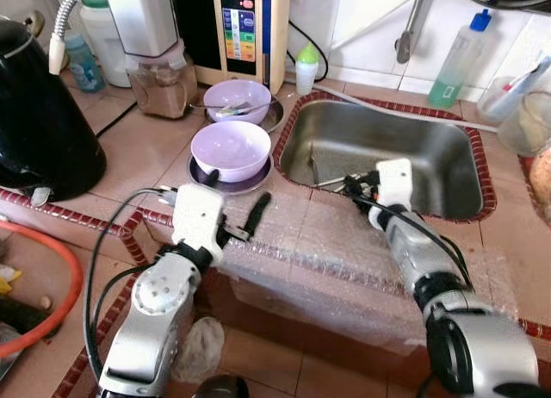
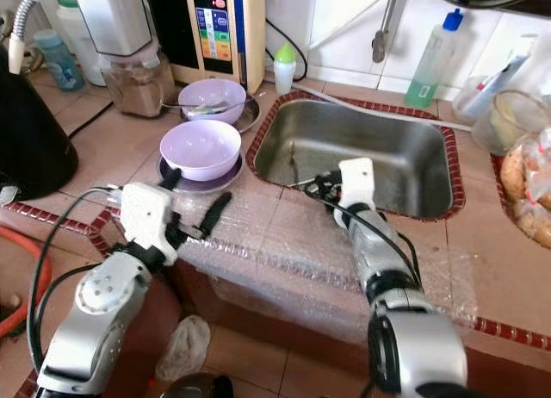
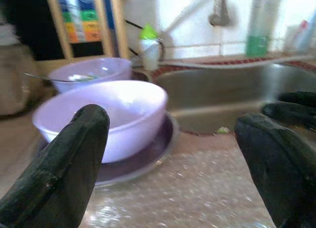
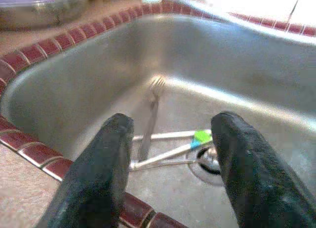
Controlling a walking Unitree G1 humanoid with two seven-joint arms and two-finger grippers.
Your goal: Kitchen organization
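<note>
Sink point(image 1: 465, 187): right gripper point(image 4: 170, 176) open, empty, poised above cutlery point(image 4: 150, 114); next, descend and grasp. Left gripper point(image 3: 173, 154) open, empty, facing bowl point(image 3: 106, 114).

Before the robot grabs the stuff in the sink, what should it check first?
1. Right tool open: ok, its two fingers stand apart.
2. Right tool at the sink: ok, it sits over the near rim, pointing in.
3. Fork and the other utensils near the drain in sight: ok, they lie on the sink bottom between the fingers.
4. Tool touching the utensils: not ok, it is above them.
5. Left tool out of the way: ok, it is open over the bubble wrap, near the front purple bowl.
6. Whether the utensils overlap too tightly to lift one: cannot tell.
</note>
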